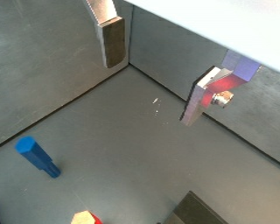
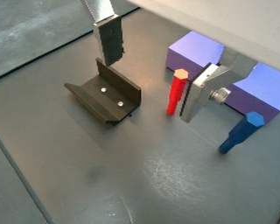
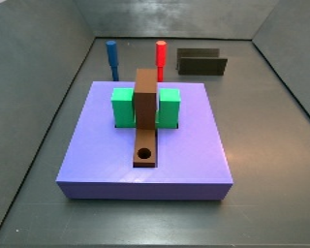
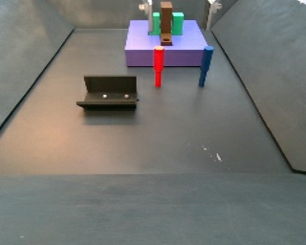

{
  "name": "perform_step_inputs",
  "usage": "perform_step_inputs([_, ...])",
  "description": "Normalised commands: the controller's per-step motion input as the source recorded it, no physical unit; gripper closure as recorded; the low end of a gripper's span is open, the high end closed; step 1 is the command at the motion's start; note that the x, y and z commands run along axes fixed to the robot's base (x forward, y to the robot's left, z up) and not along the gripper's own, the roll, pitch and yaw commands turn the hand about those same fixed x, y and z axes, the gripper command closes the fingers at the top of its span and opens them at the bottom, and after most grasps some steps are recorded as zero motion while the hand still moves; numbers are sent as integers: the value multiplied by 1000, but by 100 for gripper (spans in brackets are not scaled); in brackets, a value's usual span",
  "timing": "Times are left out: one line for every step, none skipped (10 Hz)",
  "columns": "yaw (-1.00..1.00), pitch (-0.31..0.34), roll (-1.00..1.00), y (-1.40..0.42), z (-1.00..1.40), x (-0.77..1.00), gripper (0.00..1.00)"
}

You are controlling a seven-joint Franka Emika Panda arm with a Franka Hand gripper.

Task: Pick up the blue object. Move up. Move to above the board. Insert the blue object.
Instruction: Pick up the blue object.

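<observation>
The blue object (image 3: 112, 58) is a thin blue peg standing upright on the dark floor beside the lavender slab (image 3: 184, 145), and it shows in both wrist views (image 1: 38, 157) (image 2: 241, 133). The board (image 3: 146, 107), a narrow brown plank with a round hole (image 3: 146, 153), stands between two green blocks (image 3: 123, 107) on the slab. My gripper (image 2: 154, 70) hangs open above the floor with nothing between its fingers (image 2: 109, 39). The blue peg stands well off to one side of it, untouched. The gripper's fingers show at the top of one side view.
A red peg (image 2: 175, 92) stands upright near the blue one (image 4: 206, 65), close to one finger in a wrist view. The fixture (image 2: 108, 94) sits on the floor beneath the gripper's side. Grey walls enclose the floor.
</observation>
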Motion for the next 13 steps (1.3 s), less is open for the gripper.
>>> perform_step_inputs([0, 7, 0, 0, 0, 3, 0])
perform_step_inputs([0, 3, 0, 0, 0, 17, 0])
perform_step_inputs([-89, 24, 0, -151, -123, -126, 0])
perform_step_inputs([-289, -61, 0, -206, -174, -846, 0])
perform_step_inputs([-140, -66, 0, -466, -86, -857, 0])
perform_step_inputs([0, -70, 1, -840, -177, -794, 0])
perform_step_inputs([51, -53, 39, -877, -223, -680, 0])
perform_step_inputs([77, -17, 94, -1000, -249, -454, 0])
perform_step_inputs([97, -37, 114, -994, -343, -491, 0])
perform_step_inputs([146, -21, 89, -960, -374, -334, 0])
perform_step_inputs([80, 0, 0, -660, -391, -120, 0])
perform_step_inputs([0, 0, -41, -260, -334, 0, 0])
perform_step_inputs([0, 0, -156, -69, -277, 163, 0])
